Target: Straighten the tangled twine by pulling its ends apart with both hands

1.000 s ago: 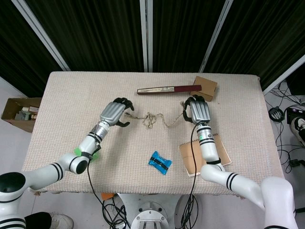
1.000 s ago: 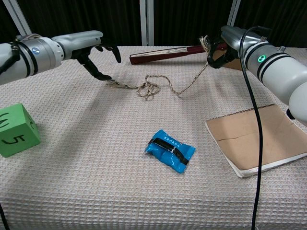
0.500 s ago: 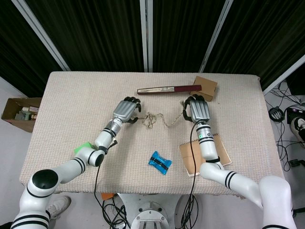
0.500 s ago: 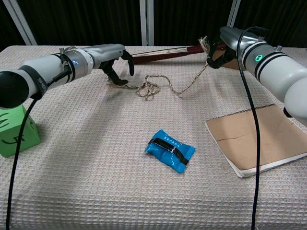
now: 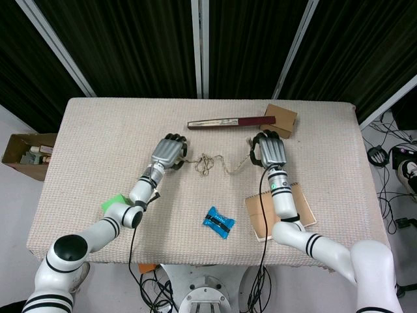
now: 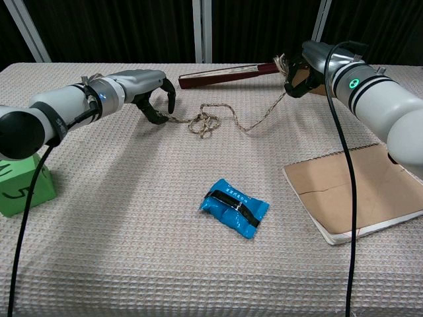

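The tan twine lies across the middle of the table, with its tangle (image 5: 205,163) (image 6: 205,122) between my two hands. My right hand (image 5: 270,150) (image 6: 310,58) holds the twine's right end lifted off the cloth, and the strand slopes down from it to the tangle. My left hand (image 5: 168,153) (image 6: 147,91) is low over the twine's left end (image 6: 164,118). Its fingers curl down around that end and the thumb tip touches it. A gap still shows between thumb and fingers.
A blue packet (image 5: 218,222) (image 6: 234,207) lies near the front centre. A brown notebook (image 5: 280,208) (image 6: 357,188) is at the front right and a green cube (image 5: 116,203) (image 6: 20,181) at the front left. A dark red stick (image 5: 231,122) (image 6: 228,72) and a cardboard box (image 5: 281,120) sit behind the twine.
My left hand came down onto the twine's left end and curled its fingers around it. The right hand kept its hold and stayed put.
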You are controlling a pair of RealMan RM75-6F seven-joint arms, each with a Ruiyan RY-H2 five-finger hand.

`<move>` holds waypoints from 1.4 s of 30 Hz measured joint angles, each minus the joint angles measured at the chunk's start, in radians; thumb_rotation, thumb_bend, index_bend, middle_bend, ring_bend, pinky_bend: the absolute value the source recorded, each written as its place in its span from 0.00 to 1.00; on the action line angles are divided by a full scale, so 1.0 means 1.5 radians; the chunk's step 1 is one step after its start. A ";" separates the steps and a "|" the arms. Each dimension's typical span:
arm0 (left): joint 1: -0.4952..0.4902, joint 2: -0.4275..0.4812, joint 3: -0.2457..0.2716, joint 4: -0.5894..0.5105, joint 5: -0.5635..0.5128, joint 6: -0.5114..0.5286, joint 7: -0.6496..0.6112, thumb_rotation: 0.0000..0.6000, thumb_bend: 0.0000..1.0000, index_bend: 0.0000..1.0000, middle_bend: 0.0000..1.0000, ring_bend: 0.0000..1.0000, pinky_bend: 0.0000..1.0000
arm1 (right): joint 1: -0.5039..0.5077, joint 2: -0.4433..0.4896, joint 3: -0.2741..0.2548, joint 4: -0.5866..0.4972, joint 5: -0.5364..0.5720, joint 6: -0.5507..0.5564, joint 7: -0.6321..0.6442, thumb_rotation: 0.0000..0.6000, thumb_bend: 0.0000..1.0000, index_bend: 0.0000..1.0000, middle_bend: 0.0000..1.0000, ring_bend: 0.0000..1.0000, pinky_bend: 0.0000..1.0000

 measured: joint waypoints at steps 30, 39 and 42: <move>0.007 -0.015 -0.009 0.050 -0.006 -0.008 -0.015 1.00 0.46 0.62 0.21 0.10 0.12 | -0.017 0.015 -0.006 -0.016 -0.003 0.010 0.002 1.00 0.53 0.67 0.34 0.15 0.18; 0.075 0.058 0.015 -0.043 0.035 0.094 -0.048 1.00 0.46 0.62 0.22 0.10 0.12 | -0.066 0.092 -0.016 -0.104 -0.030 0.047 0.024 1.00 0.53 0.68 0.35 0.15 0.18; 0.111 0.108 0.028 -0.095 0.043 0.125 -0.048 1.00 0.46 0.62 0.22 0.10 0.12 | -0.098 0.133 -0.023 -0.142 -0.036 0.068 0.033 1.00 0.53 0.68 0.35 0.15 0.18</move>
